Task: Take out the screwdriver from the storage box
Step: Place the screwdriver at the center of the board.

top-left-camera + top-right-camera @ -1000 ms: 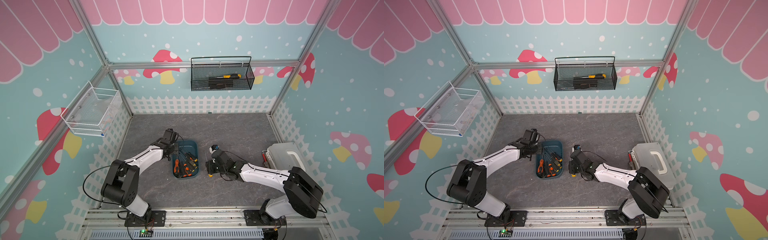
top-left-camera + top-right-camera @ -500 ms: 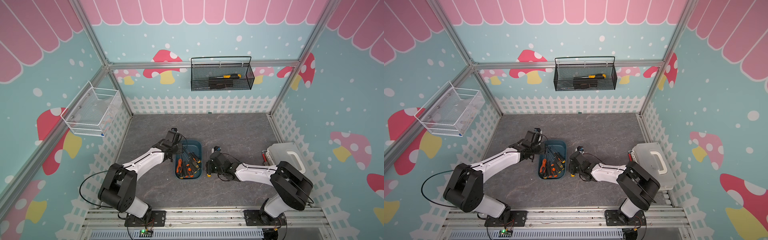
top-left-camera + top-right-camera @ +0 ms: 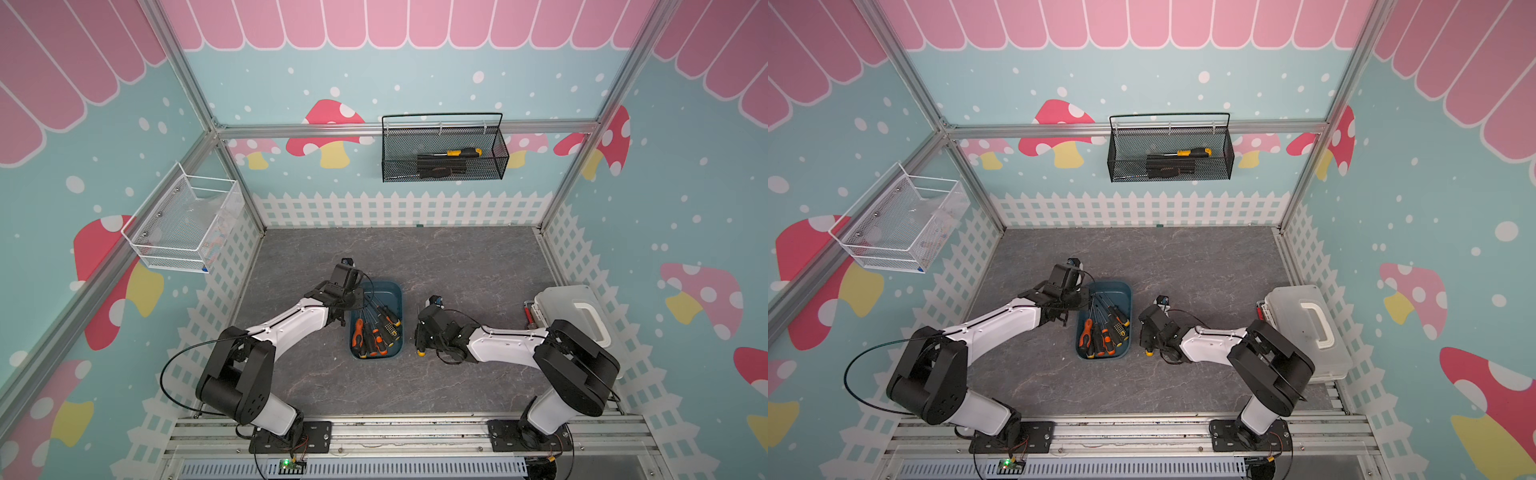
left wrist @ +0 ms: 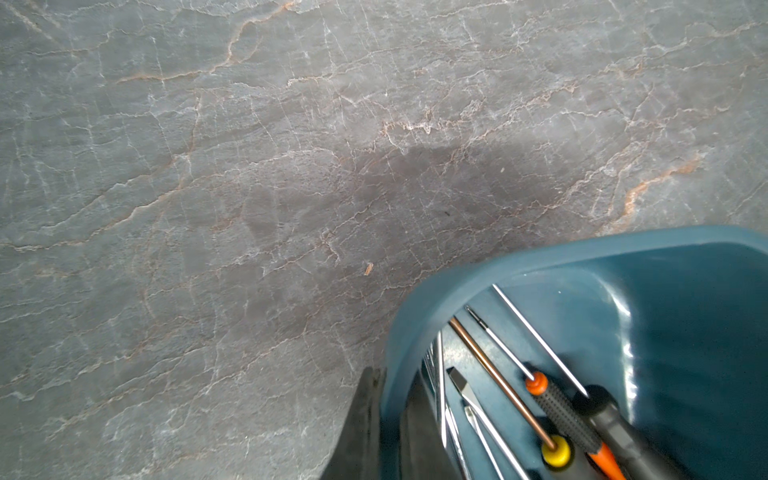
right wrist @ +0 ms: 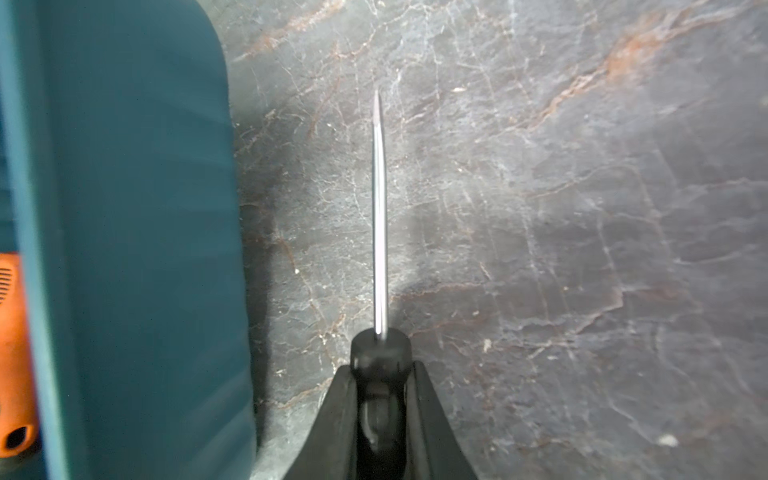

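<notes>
Table (image 3: 457, 266) carries everything here, grey and stone-patterned. The storage box (image 3: 388, 293) lies near its middle, with its long sides running from the robot toward the back fence.

The left gripper (image 4: 390, 419) is clamped shut on the box's left wall near the far corner, with one finger outside the rim and one inside. Judging by that, it is steadying the box rather than reaching for a tool. Several other screwdrivers (image 3: 374, 332) lie inside, handles toward the robot and shafts fanning toward that held corner.

The right gripper (image 5: 380, 374) sits just to the right of the box, outside it, its jaws pressed against either side of a black handle. That handle belongs to the screwdriver (image 5: 379, 216), which is already clear of the box (image 3: 1121, 293). It lies beside the right wall but apart from it.

Its long axis runs parallel to that wall. The thin shaft points away from the robot toward the fence, and the yellow end cap (image 3: 421, 353) faces the robot's base. It is low over the table, though I cannot tell whether it touches.

The coming move probably belongs to the right arm alone: letting go. The tool already lies flat along the box, so the strip of bare table between wall and shaft looks like the only margin that matters.
</notes>
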Motion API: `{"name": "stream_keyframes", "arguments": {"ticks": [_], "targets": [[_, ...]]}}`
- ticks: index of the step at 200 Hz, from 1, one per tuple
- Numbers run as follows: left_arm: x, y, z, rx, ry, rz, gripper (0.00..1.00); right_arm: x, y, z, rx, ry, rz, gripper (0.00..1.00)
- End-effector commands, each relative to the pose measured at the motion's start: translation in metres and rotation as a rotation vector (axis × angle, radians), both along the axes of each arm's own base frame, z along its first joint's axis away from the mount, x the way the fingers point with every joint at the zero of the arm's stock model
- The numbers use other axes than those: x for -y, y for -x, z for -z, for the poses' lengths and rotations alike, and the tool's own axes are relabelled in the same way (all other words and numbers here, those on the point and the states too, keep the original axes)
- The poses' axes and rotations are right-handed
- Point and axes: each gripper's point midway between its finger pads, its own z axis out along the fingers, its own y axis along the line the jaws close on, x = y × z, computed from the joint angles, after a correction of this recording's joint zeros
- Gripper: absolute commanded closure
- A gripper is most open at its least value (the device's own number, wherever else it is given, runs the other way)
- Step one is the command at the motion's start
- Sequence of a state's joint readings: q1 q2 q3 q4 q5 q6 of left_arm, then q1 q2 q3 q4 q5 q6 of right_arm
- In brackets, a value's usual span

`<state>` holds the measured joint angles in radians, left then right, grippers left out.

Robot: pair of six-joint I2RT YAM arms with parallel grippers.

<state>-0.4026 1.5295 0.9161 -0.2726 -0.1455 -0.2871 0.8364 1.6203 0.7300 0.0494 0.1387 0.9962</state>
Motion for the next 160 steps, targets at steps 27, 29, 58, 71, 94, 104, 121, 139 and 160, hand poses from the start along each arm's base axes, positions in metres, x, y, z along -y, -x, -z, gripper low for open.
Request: {"name": "stream_keyframes", "arguments": {"ticks": [27,29,58,71,94,104,121,139,160], "targets": [[-0.001,-0.006,-0.015,0.066,0.02,-0.021,1.0,0.007,0.0,0.01,-0.027,0.032,0.016,0.74],[-0.001,-0.006,-0.016,0.067,0.02,-0.022,1.0,0.007,0.0,0.011,-0.028,0.032,0.016,0.74],[-0.001,-0.005,-0.017,0.07,0.021,-0.024,1.0,0.007,0.0,0.01,-0.031,0.027,0.018,0.72],[-0.001,-0.005,-0.017,0.07,0.02,-0.025,1.0,0.008,0.0,0.01,-0.031,0.027,0.02,0.72],[-0.002,-0.005,-0.017,0.07,0.019,-0.026,1.0,0.006,-0.001,0.008,-0.026,0.021,0.012,0.67],[-0.002,-0.005,-0.017,0.07,0.019,-0.027,1.0,0.004,-0.002,0.005,-0.021,0.017,0.002,0.63],[-0.002,-0.004,-0.018,0.072,0.021,-0.027,1.0,0.001,-0.004,-0.002,-0.003,0.008,-0.01,0.56],[-0.002,-0.004,-0.021,0.082,0.024,-0.03,1.0,-0.001,-0.007,-0.014,0.026,-0.003,-0.022,0.51],[-0.003,-0.004,-0.027,0.099,0.028,-0.03,1.0,-0.002,-0.009,-0.031,0.063,0.001,-0.044,0.49]]}}
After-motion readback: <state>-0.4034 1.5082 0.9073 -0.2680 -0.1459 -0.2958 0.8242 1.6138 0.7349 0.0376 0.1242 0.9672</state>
